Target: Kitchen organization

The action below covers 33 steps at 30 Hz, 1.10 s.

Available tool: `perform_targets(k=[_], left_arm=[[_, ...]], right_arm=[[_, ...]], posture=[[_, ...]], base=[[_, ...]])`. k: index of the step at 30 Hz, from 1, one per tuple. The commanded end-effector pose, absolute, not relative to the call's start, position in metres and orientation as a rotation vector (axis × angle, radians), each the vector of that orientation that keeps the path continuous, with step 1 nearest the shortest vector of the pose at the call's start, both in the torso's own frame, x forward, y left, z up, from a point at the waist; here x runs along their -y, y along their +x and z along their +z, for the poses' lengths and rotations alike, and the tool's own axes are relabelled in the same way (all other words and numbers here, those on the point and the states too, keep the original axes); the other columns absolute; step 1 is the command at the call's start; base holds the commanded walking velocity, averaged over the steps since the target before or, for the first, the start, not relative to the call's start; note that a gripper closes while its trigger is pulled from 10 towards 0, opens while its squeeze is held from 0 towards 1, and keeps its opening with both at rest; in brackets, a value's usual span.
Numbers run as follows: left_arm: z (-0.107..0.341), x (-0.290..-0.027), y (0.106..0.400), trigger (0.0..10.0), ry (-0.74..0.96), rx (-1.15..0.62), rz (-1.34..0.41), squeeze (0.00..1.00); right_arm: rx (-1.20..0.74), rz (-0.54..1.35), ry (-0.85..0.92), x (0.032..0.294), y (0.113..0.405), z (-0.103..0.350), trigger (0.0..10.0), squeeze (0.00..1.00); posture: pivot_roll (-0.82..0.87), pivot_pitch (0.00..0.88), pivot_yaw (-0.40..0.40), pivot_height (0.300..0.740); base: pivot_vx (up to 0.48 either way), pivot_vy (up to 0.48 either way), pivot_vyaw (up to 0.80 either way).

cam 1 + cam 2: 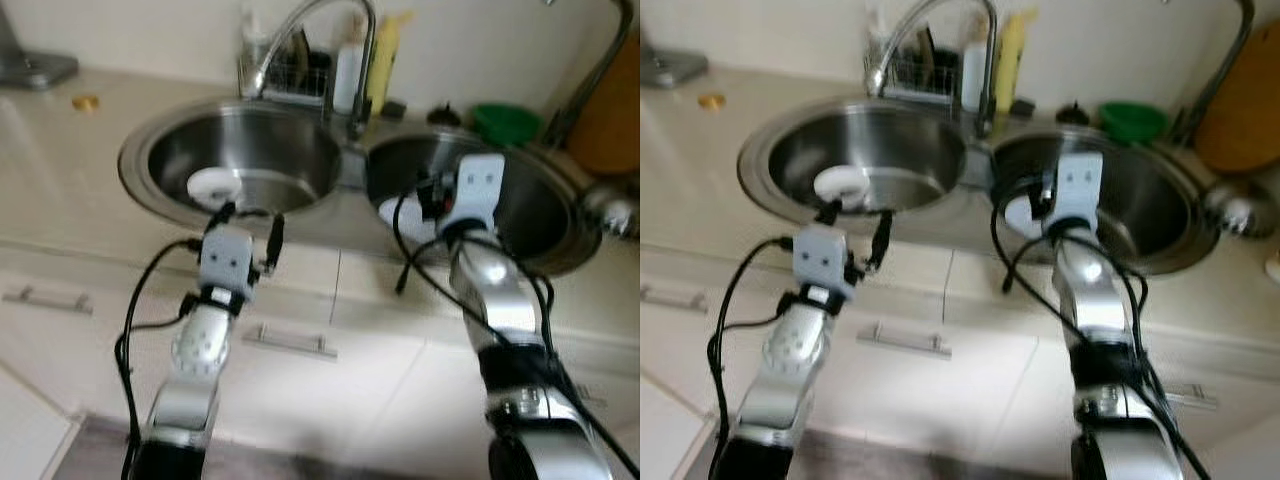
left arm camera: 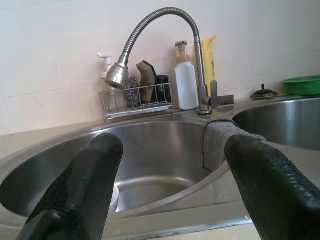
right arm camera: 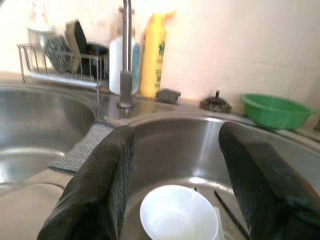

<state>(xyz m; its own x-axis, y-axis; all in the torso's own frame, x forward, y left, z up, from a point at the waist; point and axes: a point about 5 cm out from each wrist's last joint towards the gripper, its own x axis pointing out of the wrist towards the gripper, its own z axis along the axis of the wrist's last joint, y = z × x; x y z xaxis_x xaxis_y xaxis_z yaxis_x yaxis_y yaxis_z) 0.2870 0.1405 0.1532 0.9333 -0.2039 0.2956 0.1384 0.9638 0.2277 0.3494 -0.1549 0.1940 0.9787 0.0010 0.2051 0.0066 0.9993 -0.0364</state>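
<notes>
Steel double sink, dishes not yet lifted out.
Left basin [image 1: 250,150] holds a white dish [image 1: 213,186]; right basin [image 3: 200,145] holds a white bowl [image 3: 175,212]. Left gripper [image 2: 170,185] and right gripper [image 3: 175,180] hover at the rims, fingers apart, empty; organizing looks barely begun.

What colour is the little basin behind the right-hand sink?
Green; the basin shows best in the right wrist view.

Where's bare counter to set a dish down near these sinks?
Bare counter lies left of the left sink, up to the small yellow thing. Behind the tap it's crowded: rack, bottles, green bowl. Both grippers, left and right, open.
</notes>
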Motion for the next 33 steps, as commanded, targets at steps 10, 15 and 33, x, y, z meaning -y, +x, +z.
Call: perform_targets(k=[10, 15, 33], left_arm=[[0.160, -0.136, 0.288, 10.0, 0.197, 0.355, -0.207, 0.00], [0.161, -0.136, 0.287, 10.0, 0.200, 0.360, -0.210, 0.00], [0.161, -0.134, 0.286, 10.0, 0.208, 0.372, -0.214, 0.00]], right_arm=[[0.335, 0.026, -0.173, 0.141, 0.307, 0.201, 10.0, 0.00], [0.324, 0.065, -0.223, 0.136, 0.294, 0.190, 10.0, 0.00], [0.252, 0.007, -0.283, 0.156, 0.280, 0.173, 10.0, 0.00]], posture=[[-0.02, 0.000, -0.093, 0.740], [-0.01, 0.000, -0.095, 0.740], [-0.02, 0.000, -0.094, 0.740]], base=[[0.000, 0.417, 0.00], [0.000, 0.472, 0.00], [0.000, 0.334, -0.21]])
